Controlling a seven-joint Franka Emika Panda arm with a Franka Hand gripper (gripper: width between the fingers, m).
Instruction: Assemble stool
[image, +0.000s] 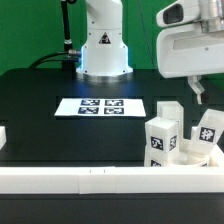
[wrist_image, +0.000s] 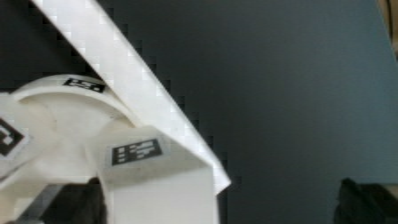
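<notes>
The claw (image: 197, 92) hangs spread wide and empty above the stool parts at the exterior view's right. The round seat (image: 193, 155) and tagged block legs (image: 162, 140) crowd the black worktop (image: 40, 120), against the near white rail (image: 90, 181). The marker board (image: 100, 106) lies farther back.

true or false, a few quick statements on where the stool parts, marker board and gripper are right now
1. The white plastic block legs stand near the long white border rail. True.
2. The two-finger gripper is clamped on a leg. False: its jaws are open and hold nothing.
3. The flat white marker board lies on the black table. True.
4. The round white seat sits on the marker board. False: it lies by the legs, toward the exterior view's right.
5. The gripper hangs above the parts. True.
</notes>
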